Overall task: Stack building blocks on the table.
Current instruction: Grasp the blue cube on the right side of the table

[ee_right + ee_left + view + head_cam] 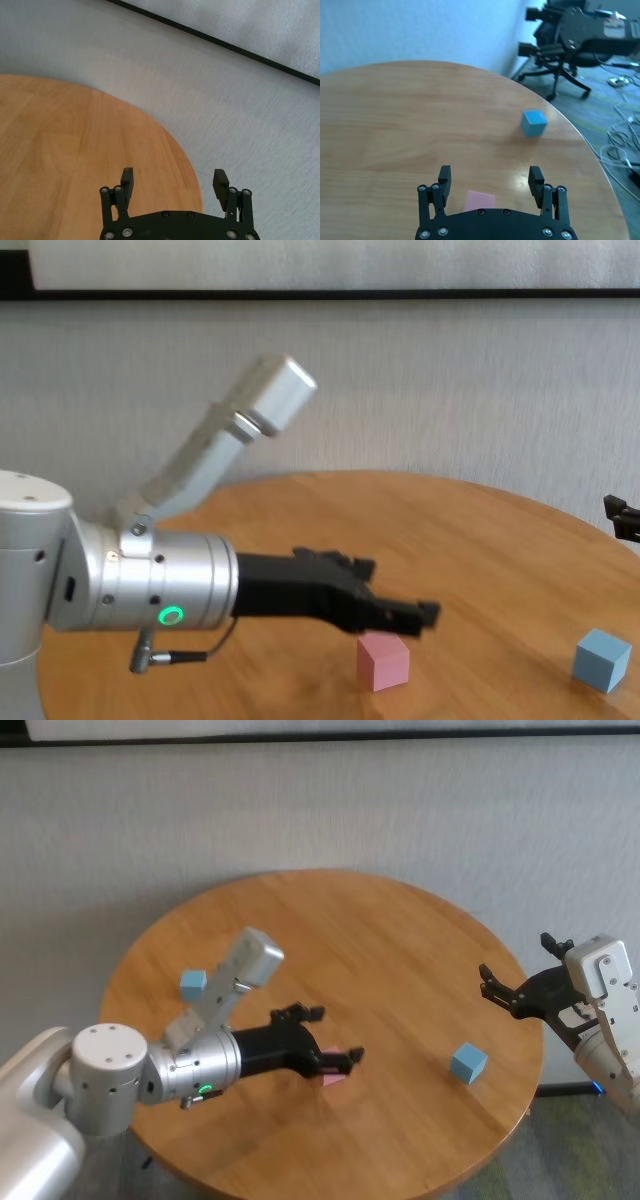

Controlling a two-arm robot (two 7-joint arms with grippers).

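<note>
The pale pink block (338,1073) lies on the round wooden table (400,950) near its front. My left gripper (332,1034) is open and hovers just above it; the left wrist view shows the pink block (480,201) low between the spread fingers (444,179), and the chest view shows it (383,660) just under the gripper (395,605). One light blue block (468,1062) lies at the front right and also shows in the left wrist view (534,123) and the chest view (603,659). The other blue block (193,983) lies at the left, behind my left arm. My right gripper (515,965) is open and empty over the table's right edge.
The table edge (190,170) runs just under the right gripper (174,177), with grey wall beyond. An office chair (570,45) and cables (620,145) stand off the table on the right side. My left arm's elbow (258,955) rises over the table's left part.
</note>
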